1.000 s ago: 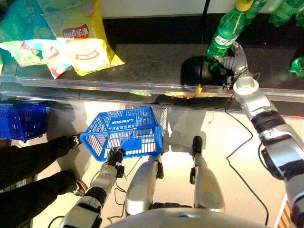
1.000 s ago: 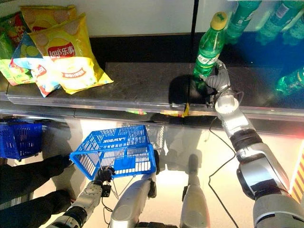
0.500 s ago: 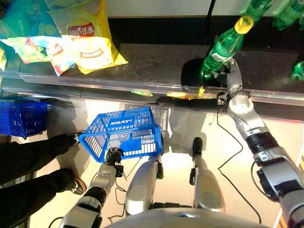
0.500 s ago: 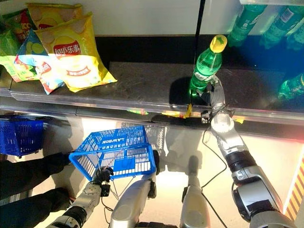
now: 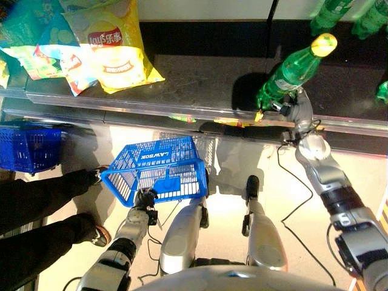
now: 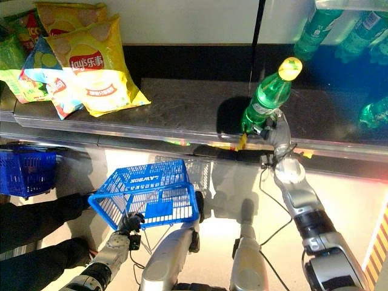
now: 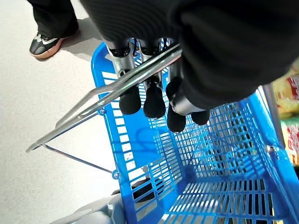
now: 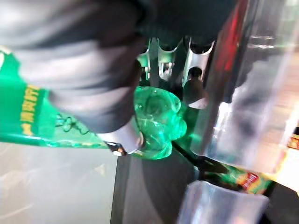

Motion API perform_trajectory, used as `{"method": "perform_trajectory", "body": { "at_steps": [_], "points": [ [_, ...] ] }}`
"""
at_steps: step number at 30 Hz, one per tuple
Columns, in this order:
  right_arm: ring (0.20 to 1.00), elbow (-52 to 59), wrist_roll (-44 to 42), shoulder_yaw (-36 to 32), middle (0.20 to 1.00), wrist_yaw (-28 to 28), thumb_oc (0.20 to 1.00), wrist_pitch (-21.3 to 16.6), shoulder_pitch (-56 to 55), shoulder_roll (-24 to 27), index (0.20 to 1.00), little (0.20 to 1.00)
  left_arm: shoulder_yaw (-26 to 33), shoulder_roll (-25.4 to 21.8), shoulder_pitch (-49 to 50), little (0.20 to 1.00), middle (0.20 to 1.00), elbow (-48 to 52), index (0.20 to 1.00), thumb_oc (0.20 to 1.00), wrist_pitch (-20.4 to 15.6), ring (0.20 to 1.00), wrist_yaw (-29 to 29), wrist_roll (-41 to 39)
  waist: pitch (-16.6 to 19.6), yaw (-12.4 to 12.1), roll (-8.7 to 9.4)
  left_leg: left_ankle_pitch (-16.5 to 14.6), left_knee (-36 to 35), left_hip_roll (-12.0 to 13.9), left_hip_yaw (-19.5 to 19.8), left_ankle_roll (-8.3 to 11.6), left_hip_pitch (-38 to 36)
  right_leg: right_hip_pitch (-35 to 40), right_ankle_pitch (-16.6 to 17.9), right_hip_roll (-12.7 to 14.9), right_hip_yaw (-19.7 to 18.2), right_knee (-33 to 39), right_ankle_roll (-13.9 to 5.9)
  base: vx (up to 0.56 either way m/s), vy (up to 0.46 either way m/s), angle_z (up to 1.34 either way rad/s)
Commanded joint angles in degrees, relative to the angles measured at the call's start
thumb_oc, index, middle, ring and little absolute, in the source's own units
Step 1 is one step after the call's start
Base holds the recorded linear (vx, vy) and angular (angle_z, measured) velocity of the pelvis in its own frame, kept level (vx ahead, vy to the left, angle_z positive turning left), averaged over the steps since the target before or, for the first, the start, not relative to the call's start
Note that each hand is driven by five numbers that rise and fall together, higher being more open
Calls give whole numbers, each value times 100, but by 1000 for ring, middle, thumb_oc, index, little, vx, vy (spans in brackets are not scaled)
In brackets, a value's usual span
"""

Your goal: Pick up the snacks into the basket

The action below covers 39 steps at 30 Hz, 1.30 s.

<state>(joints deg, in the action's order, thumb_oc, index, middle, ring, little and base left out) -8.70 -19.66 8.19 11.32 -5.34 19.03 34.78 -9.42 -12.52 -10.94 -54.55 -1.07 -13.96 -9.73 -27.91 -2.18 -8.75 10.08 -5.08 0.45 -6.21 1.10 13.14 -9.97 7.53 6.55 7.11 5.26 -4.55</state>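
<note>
My right hand (image 5: 297,110) is shut on the lower part of a green bottle (image 5: 290,71) with a yellow cap, which leans at the front edge of the dark shelf (image 5: 194,85). The right wrist view has the bottle's base (image 8: 156,121) wedged between my thumb (image 8: 93,88) and fingers. My left hand (image 7: 145,98) is curled round the metal handle (image 7: 107,91) of an empty blue basket (image 5: 159,170), held low in front of me. A yellow chip bag (image 5: 115,48) and other snack bags (image 5: 36,42) lie at the shelf's left end.
A second blue basket (image 5: 27,148) sits under the shelf at far left. A person's legs in black trousers (image 5: 36,206) stand beside my basket. More green bottles (image 5: 330,12) stand at the shelf's back right, past a dark upright divider (image 5: 271,12).
My right hand has drawn the green bottle from deeper on the shelf toward its front edge, and the bottle leans more. The left hand and basket have stayed put.
</note>
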Motion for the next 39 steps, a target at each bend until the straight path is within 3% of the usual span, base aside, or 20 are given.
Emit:
{"method": "perform_trajectory", "body": {
  "at_steps": [1, 9, 16, 20, 21, 27, 28, 29, 31, 33, 34, 36, 39],
  "points": [
    [200, 825, -174, -453, 200, -32, 200, -435, -67, 140, 200, 200, -40, -390, 294, 200, 200, -363, 200, 200, 155, 200, -242, 266, 249, 115, 350, -126, 8, -29, -66, 495, 111, -429, 282, 518, -219, -101, -583, 0, 0, 0],
    [200, 2171, -950, -1397, 200, -548, 200, -618, -759, 610, 200, 200, 182, -496, 232, 200, 200, -423, 200, 200, 172, 200, -196, 255, 373, 295, 542, -173, 8, 19, -111, 506, 84, -462, 267, 464, -287, -104, -599, 23, -12, -1],
    [200, 2248, -1191, -1833, 200, -491, 200, -696, -858, 869, 200, 200, 258, -543, 201, 200, 200, -487, 200, 200, 170, 200, -145, 266, 437, 371, 597, -211, 8, 51, -172, 510, 40, -486, 254, 431, -365, -106, -592, 20, -9, -8],
    [200, 2573, -1432, -2081, 200, -866, 200, -598, -1260, 1183, 200, 200, 341, -612, 261, 200, 200, -446, 200, 200, 143, 200, -88, 175, 456, 425, 629, -213, 8, 71, -200, 528, 32, -503, 248, 416, -398, -123, -581, 8, -6, -5],
    [200, 2995, -1421, -2109, 200, -1409, 200, -471, -1786, 1352, 200, 200, 448, -623, 339, 200, 200, -479, 200, 200, 116, 200, 3, 153, 454, 470, 658, -213, 8, 83, -199, 530, 17, -499, 218, 391, -407, -157, -563, 0, 0, 0],
    [200, 3304, -1430, -1867, 200, -2033, 200, -305, -2482, 1367, 200, 200, 595, -624, 294, 200, 200, -559, 200, 200, 74, 200, 9, 152, 435, 516, 697, -204, 8, 115, -203, 538, 0, -504, 185, 354, -428, -199, -540, -2, -27, -5],
    [200, 2708, -969, -621, 200, -2035, 200, -233, -1950, 1445, 200, 200, -427, 222, -999, 200, 200, -903, 200, 200, 380, 200, -481, 604, 395, 687, 882, -218, 8, 173, -262, 548, -39, -523, 158, 306, -460, -246, -527, -14, -68, 0],
    [200, 2704, -745, -705, 200, -1927, 200, -308, -2384, 1341, 200, 200, 67, -167, -697, 200, 200, -995, 200, 200, 349, 200, -803, 572, 399, 652, 875, -222, 8, 176, -269, 554, -36, -528, 154, 304, -466, -241, -532, -25, -81, -10],
    [200, 2511, 313, -746, 200, -1625, 200, -255, -2895, 1311, 200, 200, 225, -12, -481, 200, 200, -698, 200, 200, 157, 200, -759, 194, 383, 643, 910, -216, 8, 181, -237, 544, -28, -523, 142, 296, -446, -256, -534, -12, -43, -32],
    [200, 2064, 1256, -607, 200, -1209, 200, -109, -2919, 1207, 200, 200, 141, 116, -395, 200, 200, -388, 200, 200, 61, 200, -802, 12, 366, 617, 892, -179, 8, 179, -199, 541, 15, -535, 143, 300, -406, -259, -528, -19, -36, 0],
    [200, 2037, 1271, -574, 200, -1192, 200, -118, -2892, 1200, 200, 200, 145, 110, -385, 200, 200, -380, 200, 200, 63, 200, -806, 10, 367, 626, 897, -181, 8, 180, -195, 542, 14, -532, 141, 299, -401, -260, -528, -23, -39, 8],
    [200, 900, 2053, 33, 200, -706, 200, 158, -2482, 781, 200, 200, -78, 128, -296, 200, 200, 317, 200, 200, -148, 200, -795, -470, 284, 552, 850, -142, 8, 171, -133, 529, 35, -515, 125, 309, -325, -294, -516, -25, -35, 4],
    [200, 62, 2427, 485, 200, -481, 200, 399, -1996, 435, 200, 200, -153, 13, -308, 200, 200, 854, 200, 200, -294, 200, -839, -721, 199, 465, 818, -110, 8, 159, -63, 525, 70, -529, 126, 307, -281, -332, -506, -40, -39, 11]
  ]
}}
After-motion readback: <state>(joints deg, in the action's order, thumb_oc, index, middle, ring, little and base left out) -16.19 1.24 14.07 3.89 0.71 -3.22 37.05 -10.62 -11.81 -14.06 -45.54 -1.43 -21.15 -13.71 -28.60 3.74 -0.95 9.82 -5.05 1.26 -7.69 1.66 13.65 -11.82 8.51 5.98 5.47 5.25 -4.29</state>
